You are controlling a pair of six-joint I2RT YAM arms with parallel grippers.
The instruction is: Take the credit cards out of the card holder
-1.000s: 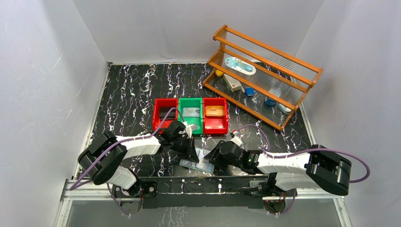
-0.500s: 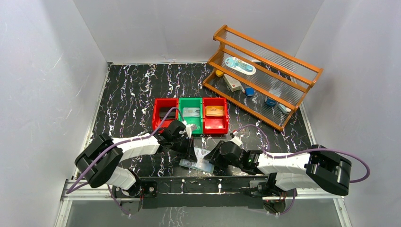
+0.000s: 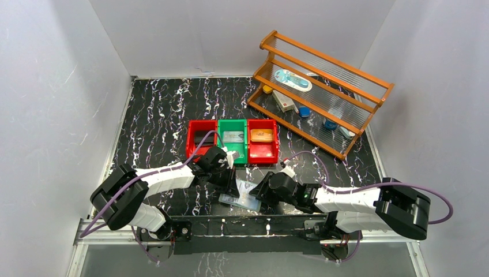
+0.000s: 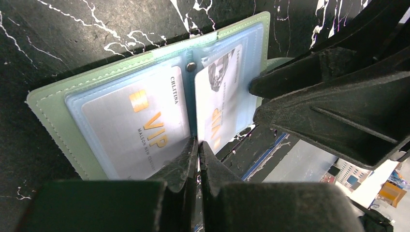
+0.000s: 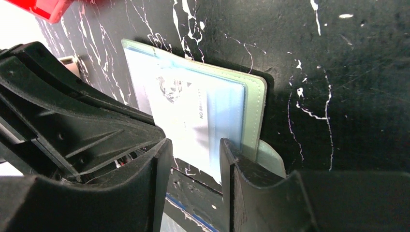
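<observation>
The right end effector covers one end of the card holder.

Left claw and right claw flank the card holder; bins stand close behind.

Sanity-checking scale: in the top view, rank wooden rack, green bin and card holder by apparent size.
1. wooden rack
2. green bin and card holder: look alike, holder partly hidden, so unranked.

Lettering on the cards in the card holder
Gold "VIP" stands on the silvery card, nine o'clock from the press stud; the smaller print on it is partly readable.
</observation>
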